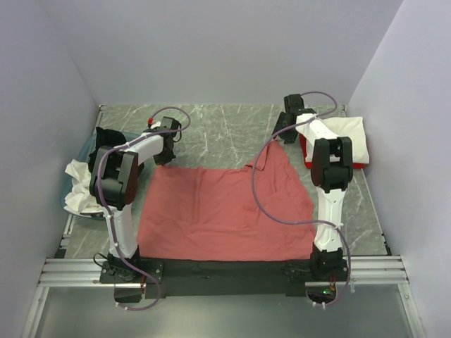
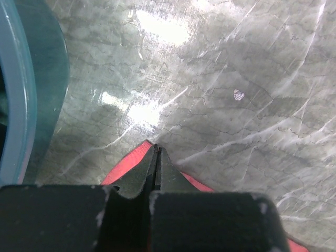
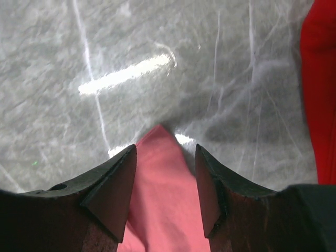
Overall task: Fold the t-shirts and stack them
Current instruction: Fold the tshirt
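We've got the large salmon-pink cloth t-shirt (image 1: pixel 211 211) spread on the grey marbled table (image 1: pixel 218 127). The left gripper (image 2: pixel 157 153) has its jaws pinched together on the far-left corner, and the right gripper (image 3: pixel 166 152) has its jaws apart, straddling the far-right corner.

Pink shirt (image 1: pixel 218 211) spread flat mid-table, far-right corner rumpled. Cream shirt (image 1: pixel 347 134) folded atop red shirt (image 1: pixel 304 151), far right.

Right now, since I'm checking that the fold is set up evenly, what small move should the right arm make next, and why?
Probably close the right gripper. Its jaws stand open astride the far right corner of the salmon-pink shirt, while the left gripper is shut on the far left corner. With both corners pinched, the far edge could be lifted together.
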Robot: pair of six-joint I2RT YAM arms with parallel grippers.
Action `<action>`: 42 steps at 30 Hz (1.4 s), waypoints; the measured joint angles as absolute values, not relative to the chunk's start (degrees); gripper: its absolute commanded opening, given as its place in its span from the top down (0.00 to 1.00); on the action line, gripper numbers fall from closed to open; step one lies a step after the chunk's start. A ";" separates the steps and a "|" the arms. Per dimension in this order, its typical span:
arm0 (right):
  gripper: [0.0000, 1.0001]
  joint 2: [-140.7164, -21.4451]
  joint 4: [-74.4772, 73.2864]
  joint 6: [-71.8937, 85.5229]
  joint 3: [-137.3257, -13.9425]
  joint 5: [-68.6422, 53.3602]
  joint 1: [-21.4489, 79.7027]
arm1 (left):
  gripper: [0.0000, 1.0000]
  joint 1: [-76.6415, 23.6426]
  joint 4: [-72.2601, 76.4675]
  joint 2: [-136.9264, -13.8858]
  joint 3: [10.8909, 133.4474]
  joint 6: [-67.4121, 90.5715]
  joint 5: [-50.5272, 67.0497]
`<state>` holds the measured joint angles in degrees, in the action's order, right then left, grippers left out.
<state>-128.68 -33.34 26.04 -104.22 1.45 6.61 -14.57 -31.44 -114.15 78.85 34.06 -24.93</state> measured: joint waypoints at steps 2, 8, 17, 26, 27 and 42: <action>0.46 -130.19 -34.17 26.06 -105.89 2.02 6.68 | 1.00 -14.57 -31.46 -114.15 78.83 33.95 -24.73; 0.48 -131.74 -35.73 26.09 -107.22 3.62 7.01 | 0.99 -14.57 -31.33 -114.15 78.85 33.63 -24.14; 0.58 -132.25 -38.54 25.63 -110.41 5.80 7.99 | 0.99 -14.57 -31.29 -114.15 78.83 33.63 -23.75; 0.66 -134.76 -39.81 25.43 -113.08 5.15 9.13 | 0.99 -14.57 -31.31 -113.65 78.83 33.61 -23.38; 0.66 -135.35 -40.29 25.41 -113.67 4.99 9.13 | 0.99 -14.57 -31.31 -113.45 78.83 33.61 -23.35; 0.57 -136.11 -44.75 24.27 -116.46 5.19 9.15 | 0.99 -14.57 -31.35 -112.20 78.83 33.61 -23.18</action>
<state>-136.11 -44.75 24.27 -116.46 5.19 9.15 -14.57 -31.35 -112.20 78.83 33.61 -23.18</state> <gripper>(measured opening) 0.439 0.013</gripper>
